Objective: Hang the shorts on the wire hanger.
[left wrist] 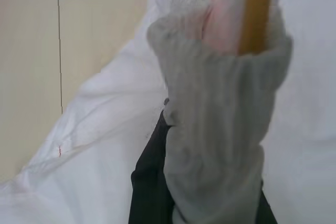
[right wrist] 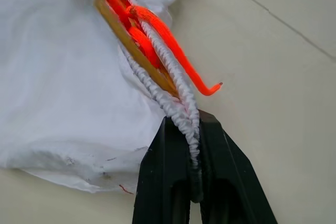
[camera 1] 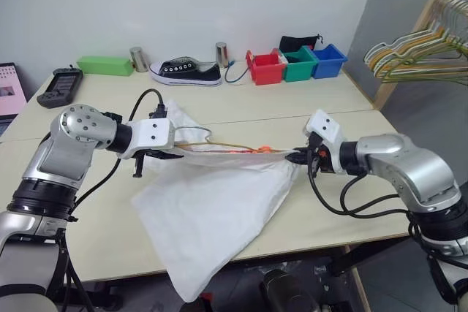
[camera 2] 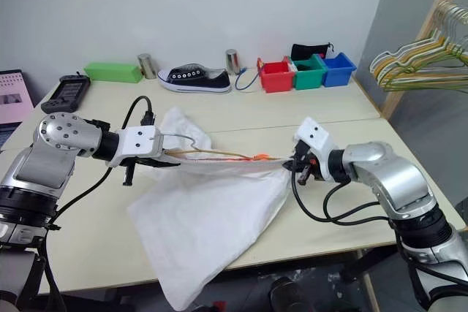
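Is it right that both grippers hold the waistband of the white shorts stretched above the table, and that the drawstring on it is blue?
Not quite: the drawstring is bright orange, not blue, as the right wrist view shows. The rest stands: the left gripper and the right gripper each pinch the waistband of the shorts, stretched above the table.

— Can you read any words or numbers here?

— No. The black device (camera 1: 60, 86) at ten o'clock on the table (camera 1: 307, 100) has a screen, but it is too small to read.

— What about the shoe (camera 1: 186, 71) or the bins (camera 1: 297, 62)?

— No letters show on them.
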Controlling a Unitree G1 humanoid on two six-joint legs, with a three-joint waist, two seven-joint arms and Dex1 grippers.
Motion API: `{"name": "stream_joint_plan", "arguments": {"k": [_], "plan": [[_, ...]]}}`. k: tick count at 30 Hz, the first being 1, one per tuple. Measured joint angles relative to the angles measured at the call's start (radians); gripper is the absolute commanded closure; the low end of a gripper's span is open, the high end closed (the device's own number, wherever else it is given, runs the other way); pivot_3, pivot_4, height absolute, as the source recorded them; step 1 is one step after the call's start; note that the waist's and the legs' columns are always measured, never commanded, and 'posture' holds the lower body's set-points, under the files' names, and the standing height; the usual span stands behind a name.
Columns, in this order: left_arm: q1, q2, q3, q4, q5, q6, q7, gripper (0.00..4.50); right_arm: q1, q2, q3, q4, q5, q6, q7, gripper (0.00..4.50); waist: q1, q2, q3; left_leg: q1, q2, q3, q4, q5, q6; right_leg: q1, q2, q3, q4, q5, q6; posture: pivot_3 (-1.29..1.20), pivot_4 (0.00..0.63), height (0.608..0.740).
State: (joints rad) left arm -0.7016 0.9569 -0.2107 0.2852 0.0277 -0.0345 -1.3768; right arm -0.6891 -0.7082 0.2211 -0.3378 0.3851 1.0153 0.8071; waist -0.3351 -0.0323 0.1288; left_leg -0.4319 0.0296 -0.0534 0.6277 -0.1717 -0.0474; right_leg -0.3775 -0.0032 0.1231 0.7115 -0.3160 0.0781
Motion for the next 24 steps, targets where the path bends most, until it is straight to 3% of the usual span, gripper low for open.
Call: {"name": "stream_joint_plan", "arguments": {"k": [10,18,24], "plan": [[-0.040,-0.012,-0.030,0.049,0.095,-0.015,0.026,4.50,-0.139,0.029,0.058,-0.015,-0.020,0.037,-0.019,4.49,-0.011,0.000,0.000,-0.001,0.000,0.000,-0.001,0.000,0.000,-0.002,0.000,0.000,0.000,0.000,0.000,-0.28,0.049,0.740],[-0.029,0.009,-0.030,0.063,0.073,-0.085,-0.003,4.50,-0.026,-0.124,0.105,-0.012,-0.033,-0.100,0.086,4.49,-0.008,0.000,0.000,-0.002,0.000,0.001,-0.001,0.000,0.000,-0.002,-0.001,0.000,0.000,-0.001,-0.001,-0.27,0.042,0.740],[-0.024,0.009,-0.030,0.058,0.061,-0.100,-0.002,4.50,-0.020,-0.167,0.111,0.019,-0.059,-0.189,0.131,4.49,-0.027,0.000,0.000,-0.001,0.000,0.001,-0.001,0.000,0.000,-0.002,-0.001,0.001,0.000,0.000,0.000,-0.27,0.040,0.740]]}}
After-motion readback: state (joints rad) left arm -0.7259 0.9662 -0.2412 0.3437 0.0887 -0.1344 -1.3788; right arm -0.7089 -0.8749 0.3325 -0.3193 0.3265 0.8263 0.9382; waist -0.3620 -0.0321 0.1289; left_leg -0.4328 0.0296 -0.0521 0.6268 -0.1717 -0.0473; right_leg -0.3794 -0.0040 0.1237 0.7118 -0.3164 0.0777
